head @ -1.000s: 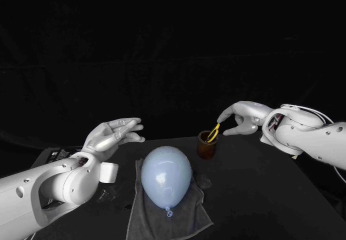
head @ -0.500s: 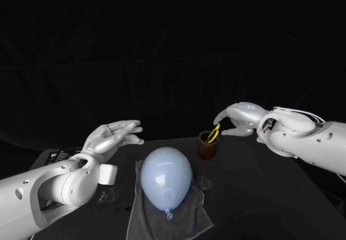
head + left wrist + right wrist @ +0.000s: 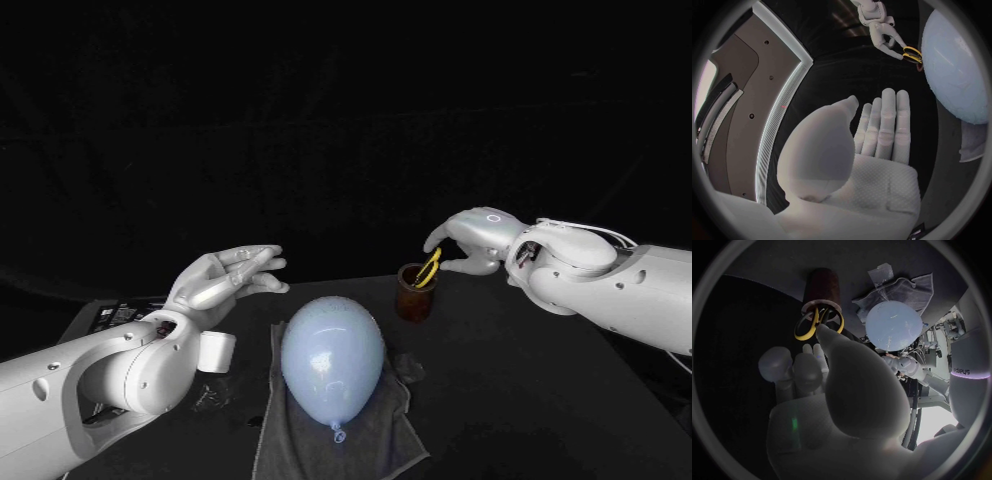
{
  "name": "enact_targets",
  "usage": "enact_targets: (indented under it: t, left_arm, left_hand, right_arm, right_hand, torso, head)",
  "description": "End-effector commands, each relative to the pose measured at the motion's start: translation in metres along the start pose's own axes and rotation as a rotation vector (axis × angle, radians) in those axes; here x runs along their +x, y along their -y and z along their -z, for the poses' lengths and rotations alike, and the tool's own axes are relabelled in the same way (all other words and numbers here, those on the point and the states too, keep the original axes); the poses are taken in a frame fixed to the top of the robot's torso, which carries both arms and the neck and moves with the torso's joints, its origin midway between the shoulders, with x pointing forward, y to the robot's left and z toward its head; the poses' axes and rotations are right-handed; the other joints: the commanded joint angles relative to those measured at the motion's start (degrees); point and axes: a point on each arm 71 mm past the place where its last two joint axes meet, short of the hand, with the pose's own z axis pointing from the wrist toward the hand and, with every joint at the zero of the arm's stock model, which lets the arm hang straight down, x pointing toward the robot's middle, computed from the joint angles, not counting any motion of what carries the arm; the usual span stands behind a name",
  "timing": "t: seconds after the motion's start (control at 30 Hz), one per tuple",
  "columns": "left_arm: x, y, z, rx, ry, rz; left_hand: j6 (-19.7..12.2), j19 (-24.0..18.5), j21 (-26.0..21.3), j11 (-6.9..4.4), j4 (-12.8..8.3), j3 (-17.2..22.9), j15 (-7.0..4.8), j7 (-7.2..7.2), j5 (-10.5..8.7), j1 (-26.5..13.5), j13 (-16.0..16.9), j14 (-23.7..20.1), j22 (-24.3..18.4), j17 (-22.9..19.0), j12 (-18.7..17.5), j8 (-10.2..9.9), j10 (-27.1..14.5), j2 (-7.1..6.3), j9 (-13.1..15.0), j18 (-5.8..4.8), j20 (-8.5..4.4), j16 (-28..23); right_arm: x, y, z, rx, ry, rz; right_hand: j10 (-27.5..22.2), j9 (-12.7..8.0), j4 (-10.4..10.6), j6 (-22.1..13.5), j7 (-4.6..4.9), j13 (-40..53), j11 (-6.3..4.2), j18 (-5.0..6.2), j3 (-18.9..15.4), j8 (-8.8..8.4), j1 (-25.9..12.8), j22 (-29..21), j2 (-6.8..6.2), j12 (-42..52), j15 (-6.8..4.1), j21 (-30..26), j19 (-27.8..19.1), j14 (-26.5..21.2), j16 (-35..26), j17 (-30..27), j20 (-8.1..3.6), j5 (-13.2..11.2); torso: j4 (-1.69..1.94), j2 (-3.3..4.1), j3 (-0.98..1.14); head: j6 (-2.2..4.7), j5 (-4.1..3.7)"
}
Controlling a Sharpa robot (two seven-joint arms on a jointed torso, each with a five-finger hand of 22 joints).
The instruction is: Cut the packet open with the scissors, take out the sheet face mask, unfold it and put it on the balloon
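A pale blue balloon [image 3: 335,352] [image 3: 893,327] [image 3: 954,65] lies on a grey towel [image 3: 346,435] [image 3: 907,290] in the middle of the table. Behind it stands a brown cup [image 3: 415,295] [image 3: 823,285] holding yellow-handled scissors [image 3: 427,268] [image 3: 817,325] [image 3: 911,54]. My right hand [image 3: 464,242] [image 3: 823,390] [image 3: 876,27] hangs over the cup, thumb tip touching the handle loops and fingers apart beside them. A clear packet [image 3: 879,274] lies at the towel's edge. To the balloon's left my left hand [image 3: 228,275] [image 3: 873,150] is raised, fingers spread, holding nothing.
A small white housing juts from my left forearm. A dark box [image 3: 108,315] sits at the table's left edge. Bare black table lies to the right of the towel and in front of the brown cup.
My right hand has moved slightly left and down at the scissors' handles, its arm shifting a little further in. The left hand has barely shifted. The balloon, cup and scissors have stayed put.
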Motion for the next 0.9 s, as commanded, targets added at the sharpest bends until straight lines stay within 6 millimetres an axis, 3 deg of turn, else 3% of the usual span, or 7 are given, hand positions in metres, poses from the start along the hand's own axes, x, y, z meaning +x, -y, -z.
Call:
enact_targets:
  t: [0.03, 0.33, 0.67, 0.9]
  left_arm:
    - [0.001, 0.000, -0.002, -0.009, -0.013, 0.022]
    - [-0.002, -0.001, -0.002, -0.018, -0.004, 0.029]
    - [-0.002, -0.001, -0.002, -0.025, -0.009, 0.032]
    - [-0.001, -0.002, -0.002, -0.031, -0.013, 0.035]
  left_hand:
    - [0.0, -0.5, 0.4, 0.27, 0.5, 0.0, -0.01, 0.48, -0.02, -0.5, 0.0, -0.4, 0.1, 0.1, -0.3, -0.4, -0.1, -0.06, -0.1, 0.93, -0.11, 0.3]
    - [0.0, -0.6, 0.4, 0.30, 0.6, 0.0, 0.04, 0.51, -0.02, -0.6, 0.0, -0.5, 0.1, 0.2, -0.3, -0.4, -0.1, -0.01, -0.1, 0.92, -0.08, 0.3]
    - [0.0, -0.8, 0.4, 0.35, 0.8, -0.1, 0.11, 0.56, -0.02, -0.8, 0.1, -0.7, 0.1, 0.2, -0.4, -0.4, -0.1, 0.06, -0.1, 0.91, -0.01, 0.3]
    - [0.0, -0.9, 0.4, 0.39, 0.9, -0.1, 0.16, 0.59, -0.03, -1.0, 0.1, -0.9, 0.1, 0.3, -0.4, -0.5, -0.1, 0.11, -0.1, 0.90, 0.04, 0.3]
  right_arm:
    - [0.003, 0.002, -0.003, 0.013, 0.002, 0.053]
    - [0.009, 0.004, -0.009, 0.023, 0.003, 0.071]
    - [0.010, 0.006, -0.012, 0.029, 0.017, 0.079]
    - [0.009, 0.010, -0.015, 0.027, 0.044, 0.088]
  right_hand:
    - [0.5, -0.1, -0.2, 0.4, -0.05, 0.0, 0.06, -0.74, 0.8, -0.24, 0.1, 0.2, -0.28, 0.5, 0.09, 0.3, 0.4, 0.3, 0.3, 0.1, 0.13, -0.3]
    - [1.6, 0.0, -0.8, 1.3, -0.30, -0.1, 0.00, -0.96, 3.5, -0.10, -0.5, 1.8, -0.62, 0.8, 0.19, 1.2, 1.0, 0.5, 1.6, 1.5, 0.15, -0.4]
    - [5.0, 0.5, -3.0, 3.0, -0.40, -0.2, 0.17, -1.05, 12.1, 0.53, -2.7, 3.5, -1.01, 0.7, 0.78, 2.0, 0.8, 0.2, 2.6, 1.8, 0.50, -0.7]
    - [9.3, 1.4, -3.6, 4.8, -0.15, -0.1, 0.16, -1.33, 16.1, 1.93, -4.5, 5.4, 0.05, 1.3, 1.48, 3.2, 1.3, 0.3, 3.4, 2.5, 1.05, -0.8]
  torso:
    - [-0.11, 0.12, 0.06]
    - [-0.10, 0.35, 0.09]
    - [-0.17, 0.51, 0.14]
    - [-0.21, 0.61, 0.22]
  head:
    - [-0.19, 0.24]
    - [0.02, -0.05]
    - [-0.02, -0.02]
    - [0.22, -0.07]
